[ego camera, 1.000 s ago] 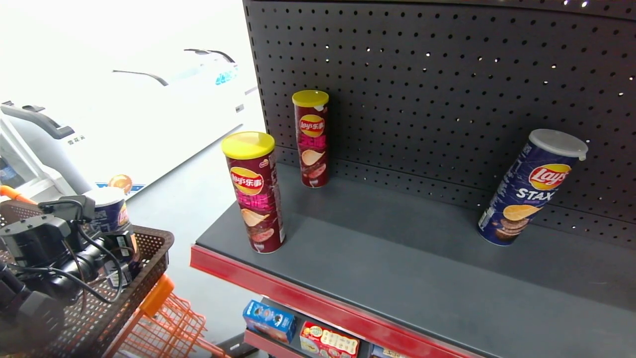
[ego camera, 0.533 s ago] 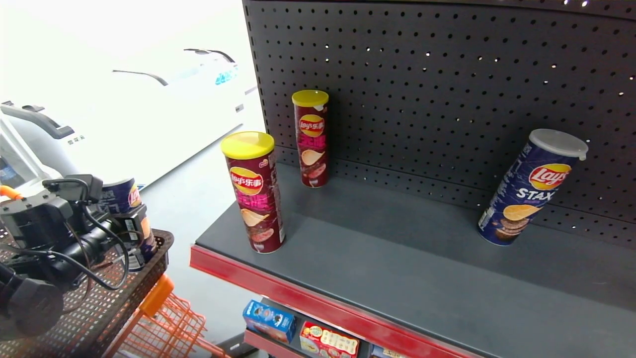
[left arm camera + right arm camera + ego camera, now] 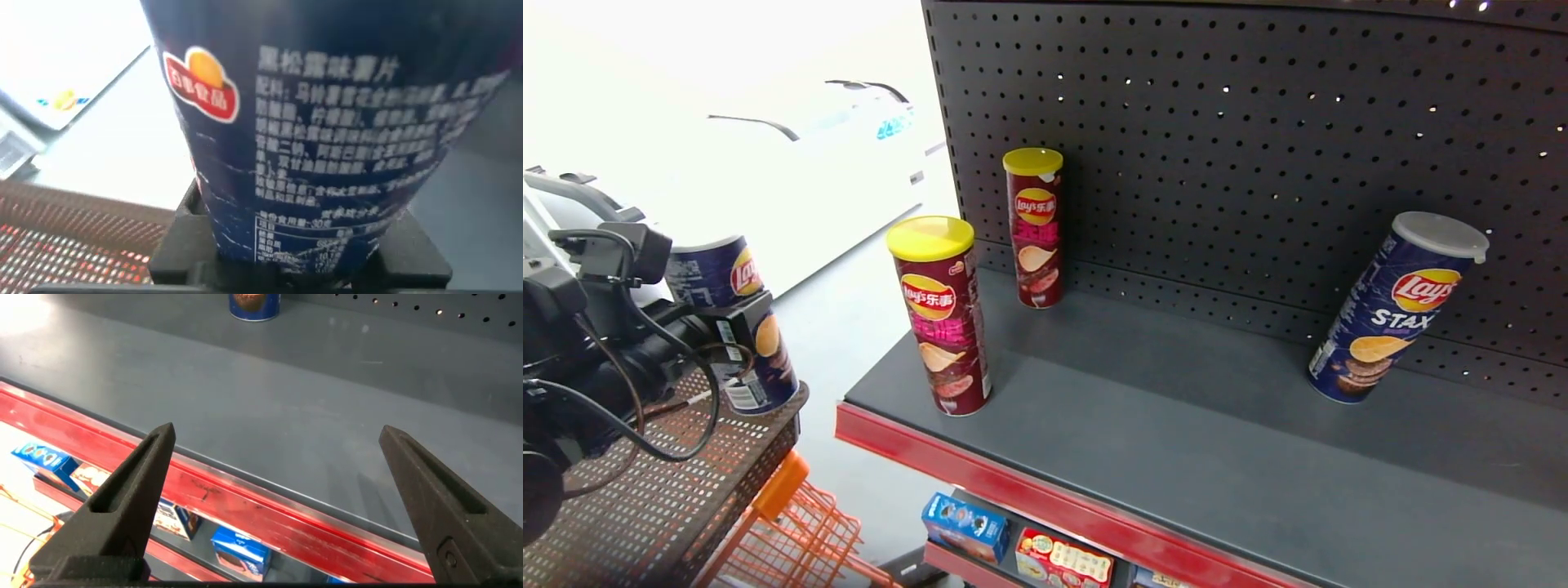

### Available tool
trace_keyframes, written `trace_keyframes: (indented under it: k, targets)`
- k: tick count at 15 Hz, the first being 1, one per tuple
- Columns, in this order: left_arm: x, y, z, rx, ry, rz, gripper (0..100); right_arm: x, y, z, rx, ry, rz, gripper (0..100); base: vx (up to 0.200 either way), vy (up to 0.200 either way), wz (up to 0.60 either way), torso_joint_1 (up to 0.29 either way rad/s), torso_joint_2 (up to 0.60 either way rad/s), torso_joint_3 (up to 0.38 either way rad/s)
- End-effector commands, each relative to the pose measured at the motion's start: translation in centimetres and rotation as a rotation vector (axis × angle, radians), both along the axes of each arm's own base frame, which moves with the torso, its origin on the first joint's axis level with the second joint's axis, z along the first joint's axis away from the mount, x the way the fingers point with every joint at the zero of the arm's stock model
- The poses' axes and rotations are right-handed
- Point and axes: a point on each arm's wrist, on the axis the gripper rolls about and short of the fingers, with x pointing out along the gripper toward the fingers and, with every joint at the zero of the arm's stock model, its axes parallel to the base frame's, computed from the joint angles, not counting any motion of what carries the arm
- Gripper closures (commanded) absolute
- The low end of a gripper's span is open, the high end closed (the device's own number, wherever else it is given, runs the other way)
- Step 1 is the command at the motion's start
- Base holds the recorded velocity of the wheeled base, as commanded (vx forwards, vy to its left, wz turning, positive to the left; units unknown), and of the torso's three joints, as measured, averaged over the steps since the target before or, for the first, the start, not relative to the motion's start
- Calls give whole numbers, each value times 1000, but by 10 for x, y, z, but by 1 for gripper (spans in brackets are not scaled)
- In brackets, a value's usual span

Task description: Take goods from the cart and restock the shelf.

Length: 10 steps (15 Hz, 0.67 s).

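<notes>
Head view: the left pincer (image 3: 737,325) is way over at 9 o'clock, clamped around the middle of a blue can (image 3: 712,269). The can is roughly upright, its base about level with the rim of the brown basket (image 3: 686,490) on the cart, and well apart from the shelf (image 3: 1176,425). Left wrist view has the same can (image 3: 327,122) right up close, with the pincer (image 3: 302,253) squeezing it from both sides.

On the shelf, one red can (image 3: 939,314) stands near the front edge at about 10 o'clock. A second red can (image 3: 1034,227) stands behind it, against the pegboard (image 3: 1258,122). Over at 3 o'clock another blue can (image 3: 1396,309) stands upright in front of the pegboard.

Right wrist view: the right pincer (image 3: 282,510) is spread wide with nothing in it, hanging over the shelf's red front strip (image 3: 245,498). Small boxes (image 3: 241,551) sit on the level below.
</notes>
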Motion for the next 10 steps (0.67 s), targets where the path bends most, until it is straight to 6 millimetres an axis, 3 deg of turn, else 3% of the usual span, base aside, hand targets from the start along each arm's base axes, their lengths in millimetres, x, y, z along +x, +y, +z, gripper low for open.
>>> trace_keyframes:
  k: [1,6,10]
  targets:
    - [-20,-14,29,10,-92,-51,100,0,0,0,-1,-1,1,0,0,0,0,0,0,0]
    - [-35,-29,48,12,-169,-107,100,0,0,0,-1,-1,1,0,0,0,0,0,0,0]
    - [-46,-36,52,9,-141,-139,100,0,0,0,-1,-1,1,0,0,0,0,0,0,0]
